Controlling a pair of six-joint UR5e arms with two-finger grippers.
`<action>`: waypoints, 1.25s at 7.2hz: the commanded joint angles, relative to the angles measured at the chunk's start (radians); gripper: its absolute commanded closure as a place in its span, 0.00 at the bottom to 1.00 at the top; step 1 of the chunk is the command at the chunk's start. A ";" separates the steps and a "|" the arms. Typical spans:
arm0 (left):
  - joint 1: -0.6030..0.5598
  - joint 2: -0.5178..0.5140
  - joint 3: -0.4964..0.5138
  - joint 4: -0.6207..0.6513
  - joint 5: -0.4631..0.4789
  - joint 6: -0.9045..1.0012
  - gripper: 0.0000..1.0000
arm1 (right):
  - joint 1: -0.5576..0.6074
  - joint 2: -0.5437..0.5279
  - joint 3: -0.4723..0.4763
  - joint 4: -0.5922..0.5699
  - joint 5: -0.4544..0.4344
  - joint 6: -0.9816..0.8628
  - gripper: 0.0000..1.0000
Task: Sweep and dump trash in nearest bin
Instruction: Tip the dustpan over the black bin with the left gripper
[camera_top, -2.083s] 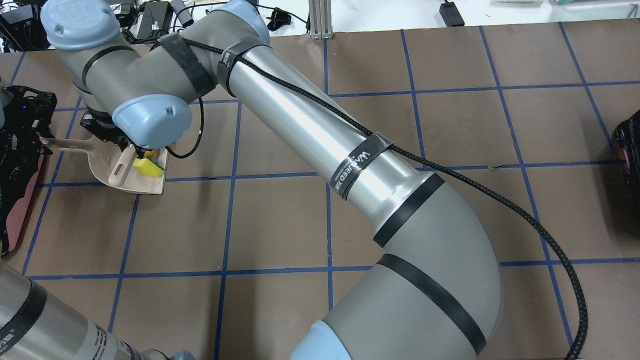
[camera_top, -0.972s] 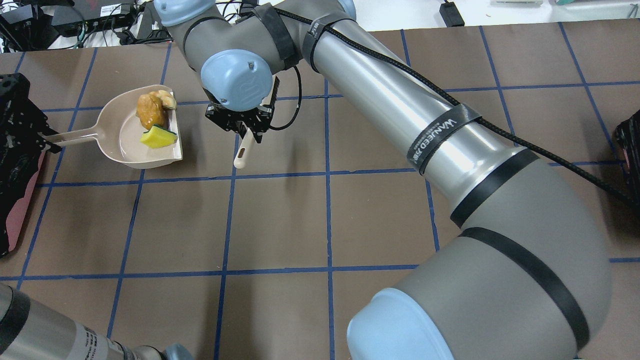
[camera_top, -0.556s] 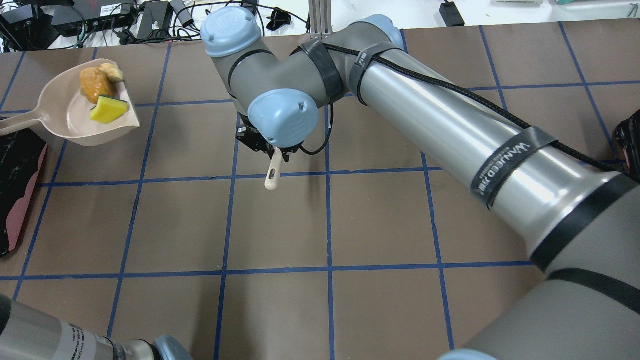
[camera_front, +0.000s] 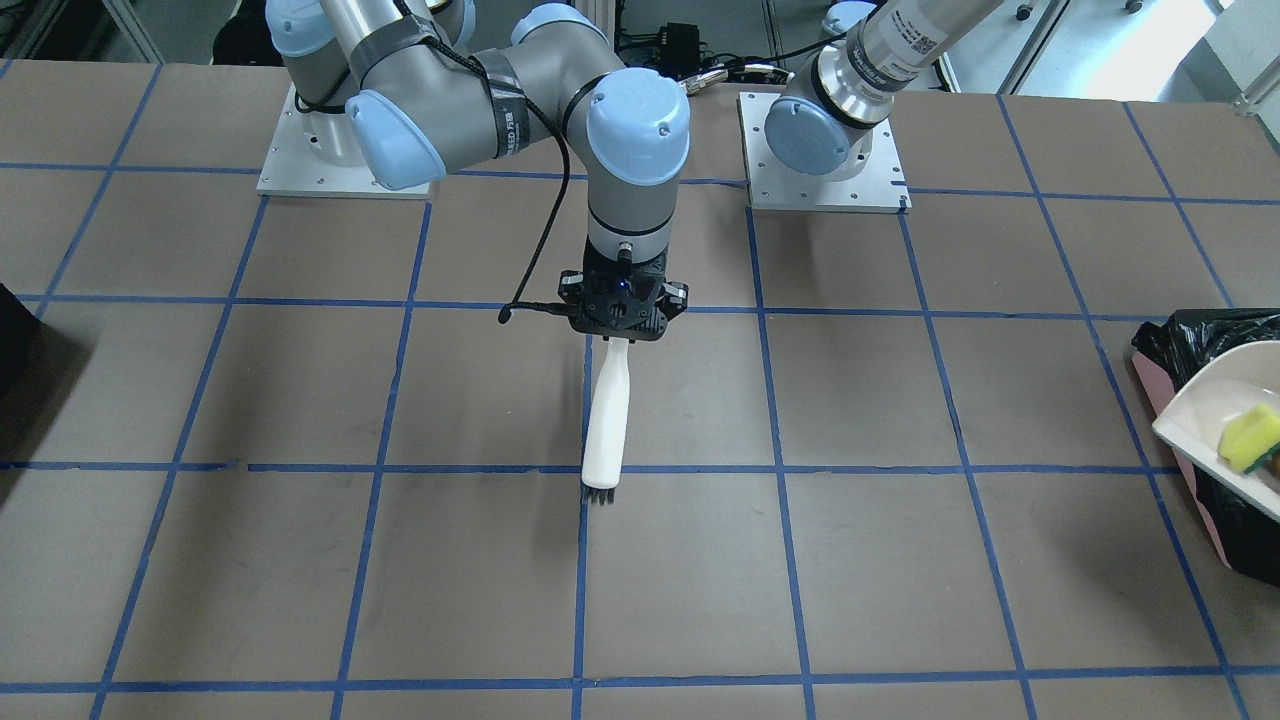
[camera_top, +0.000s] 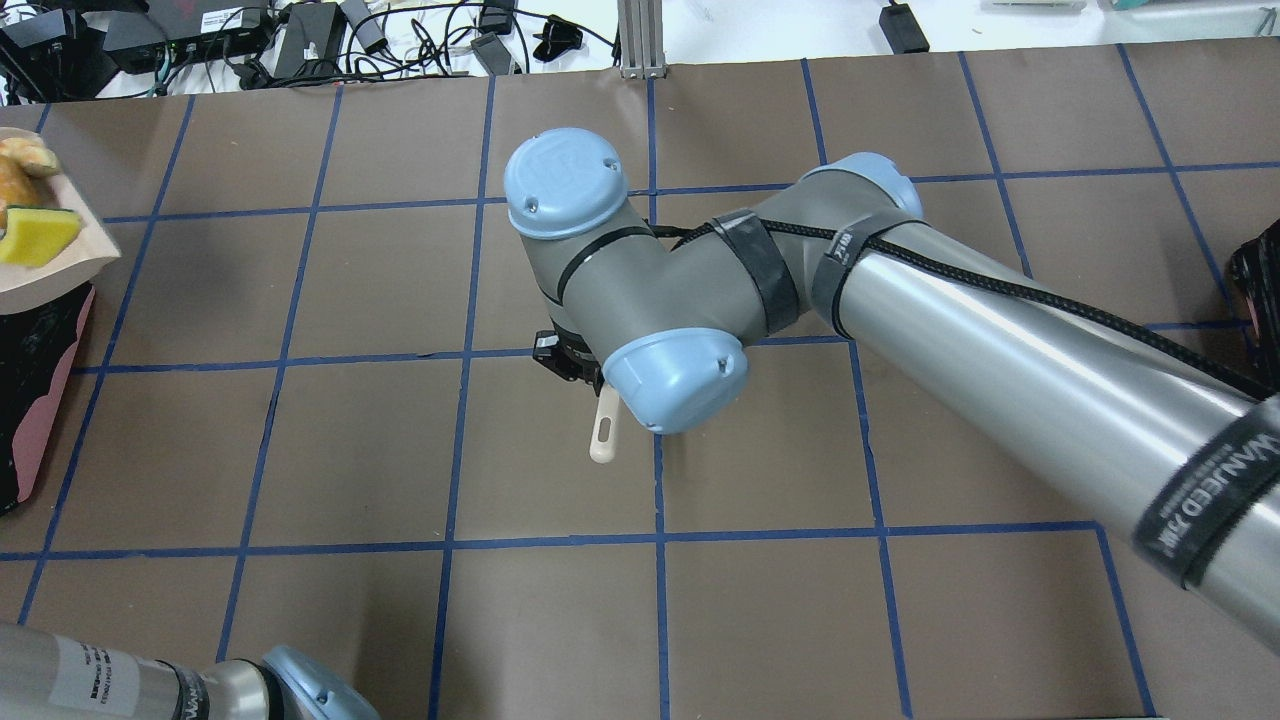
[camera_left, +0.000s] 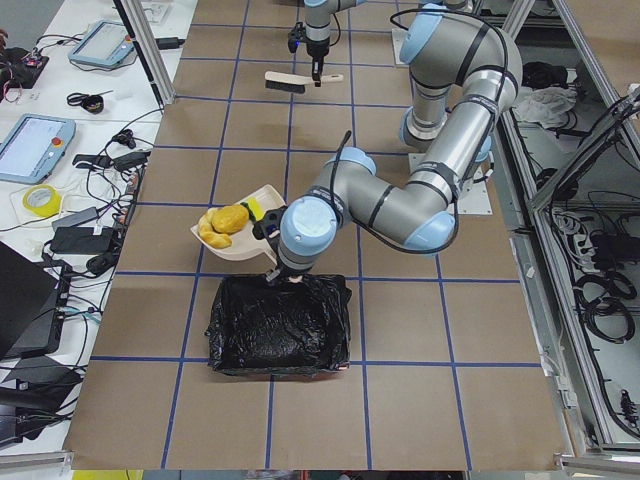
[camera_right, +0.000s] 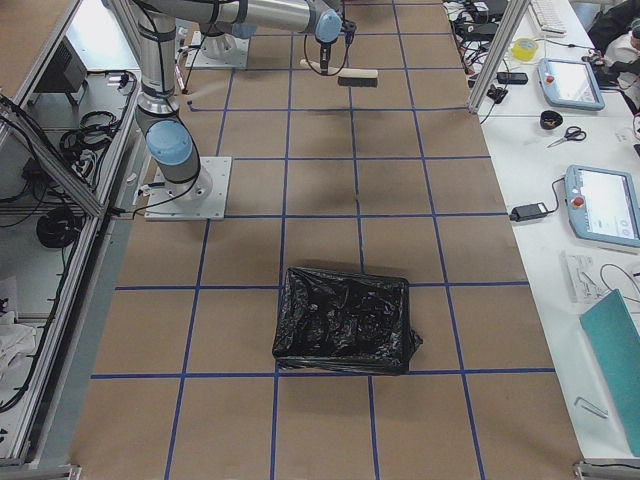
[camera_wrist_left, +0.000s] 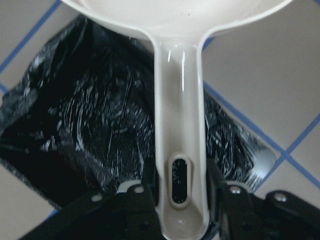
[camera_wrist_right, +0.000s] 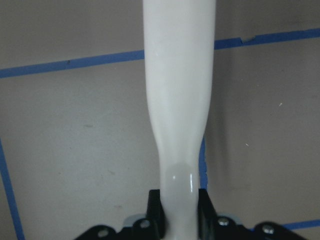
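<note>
left hand (camera_wrist_left: 181, 189) clamped on dustpan (camera_wrist_left: 177, 100) handle | trash (camera_left: 228, 219) held at 11 o'clock of bin (camera_left: 280, 330) | risk: tipped early, pieces spilled onto worktop (camera_left: 450, 330) | right hand (camera_wrist_right: 180, 212) clamped on brush (camera_front: 607, 415)

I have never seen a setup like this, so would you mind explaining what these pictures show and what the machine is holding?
These are two robot arms bolted to a table covered in brown paper with a blue tape grid. Each picture shows the same moment from another camera: one faces the robot, one looks over its shoulders, two look from the table's ends, one rides on each wrist. The right gripper is closed on the handle of a white brush, near the table's middle. The left gripper is closed on the handle of a white dustpan carrying the trash: a yellow sponge, a bread roll and a croissant. That handle sits above the bin, lined with a black bag. A second black-lined bin stands at the table's other end.
</note>
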 joint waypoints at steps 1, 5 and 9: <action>0.116 -0.022 0.027 -0.008 0.040 -0.013 1.00 | -0.001 -0.068 0.145 -0.067 0.007 -0.050 1.00; 0.146 -0.036 0.105 -0.068 0.275 -0.076 1.00 | 0.011 -0.079 0.329 -0.276 0.006 -0.085 1.00; 0.140 -0.045 0.150 -0.085 0.416 -0.289 1.00 | 0.017 -0.079 0.337 -0.276 0.006 -0.099 1.00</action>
